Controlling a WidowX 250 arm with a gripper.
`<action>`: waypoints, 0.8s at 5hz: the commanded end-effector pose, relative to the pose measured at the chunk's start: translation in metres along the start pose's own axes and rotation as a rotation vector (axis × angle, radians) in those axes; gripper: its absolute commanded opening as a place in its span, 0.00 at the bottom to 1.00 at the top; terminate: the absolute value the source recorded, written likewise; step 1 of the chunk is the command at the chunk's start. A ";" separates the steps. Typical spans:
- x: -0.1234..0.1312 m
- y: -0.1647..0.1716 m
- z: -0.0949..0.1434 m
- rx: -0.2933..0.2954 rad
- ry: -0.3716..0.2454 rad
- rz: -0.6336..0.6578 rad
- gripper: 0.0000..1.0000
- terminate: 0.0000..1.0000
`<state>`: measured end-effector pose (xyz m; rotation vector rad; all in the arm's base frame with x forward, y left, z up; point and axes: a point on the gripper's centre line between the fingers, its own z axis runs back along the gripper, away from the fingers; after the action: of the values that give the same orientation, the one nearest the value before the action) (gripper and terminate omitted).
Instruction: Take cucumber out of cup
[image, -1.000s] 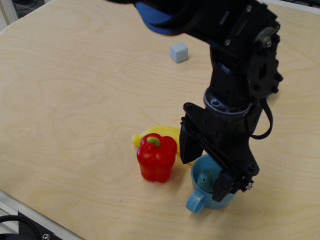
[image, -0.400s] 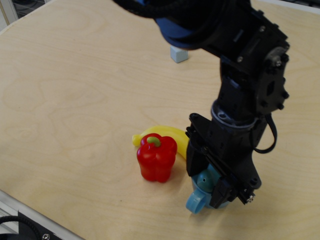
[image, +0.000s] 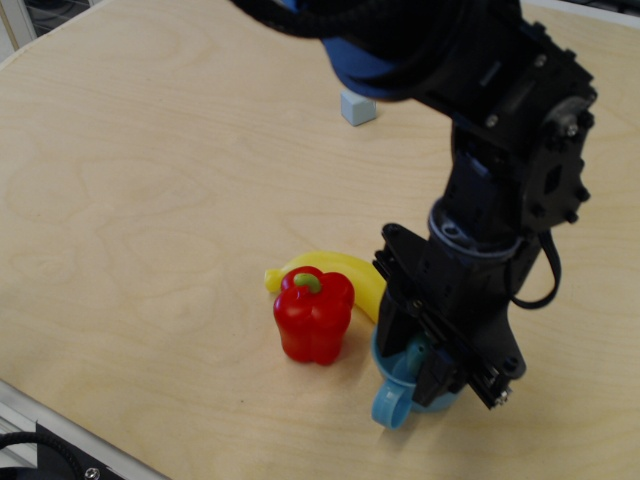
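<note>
The light blue cup (image: 391, 405) stands on the wooden table just right of the red toy pepper, its loop handle toward the front. My black gripper (image: 416, 360) reaches down into the cup's opening and covers most of it. A small teal-green bit, the cucumber (image: 414, 350), shows between the two fingers inside the cup. The fingers stand on either side of it, and their tips are hidden in the cup. Whether they press on the cucumber does not show.
A red toy pepper (image: 313, 318) stands close to the cup's left side. A yellow banana (image: 338, 270) lies behind it. A small pale blue cube (image: 356, 108) sits far back. The table's front edge (image: 60, 428) runs along the lower left.
The gripper has moved down and a little right, from straddling the cup's rim into the cup. Its fingers look closer together. The cup, pepper and banana have stayed in place.
</note>
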<state>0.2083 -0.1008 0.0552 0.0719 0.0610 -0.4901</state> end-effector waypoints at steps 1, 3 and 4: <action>-0.008 0.030 0.070 -0.032 -0.169 0.096 0.00 0.00; 0.008 0.078 0.101 0.009 -0.229 0.274 0.00 0.00; 0.020 0.121 0.089 0.032 -0.226 0.383 0.00 0.00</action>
<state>0.2952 -0.0224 0.1297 0.0561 -0.1157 -0.1174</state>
